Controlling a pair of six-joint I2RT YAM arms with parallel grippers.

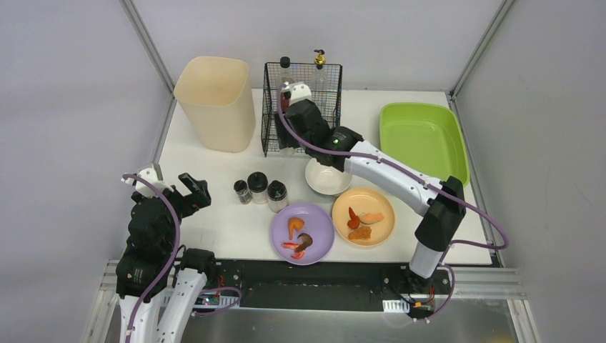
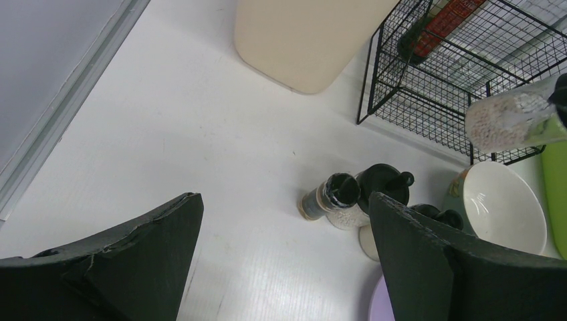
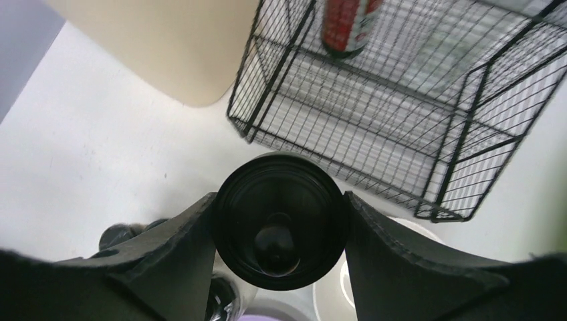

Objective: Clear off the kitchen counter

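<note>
The white kitchen counter (image 1: 214, 168) holds three black-capped spice jars (image 1: 257, 189), a white bowl (image 1: 327, 179), a purple plate (image 1: 314, 214) and an orange plate (image 1: 375, 232), both with food scraps. My right gripper (image 1: 300, 121) is at the front of the black wire basket (image 1: 275, 107). It is shut on a black-capped jar (image 3: 279, 200) and holds it above the counter. The jar's white grains show in the left wrist view (image 2: 508, 124). My left gripper (image 1: 175, 184) is open and empty at the counter's left edge, with the spice jars (image 2: 334, 200) ahead of it to the right.
A tall beige bin (image 1: 216, 102) stands at the back left. A lime-green tub (image 1: 423, 139) sits at the back right. The wire basket holds a red-labelled bottle (image 3: 348, 23) and another bottle (image 1: 319, 68). Grey walls and metal rails frame the counter.
</note>
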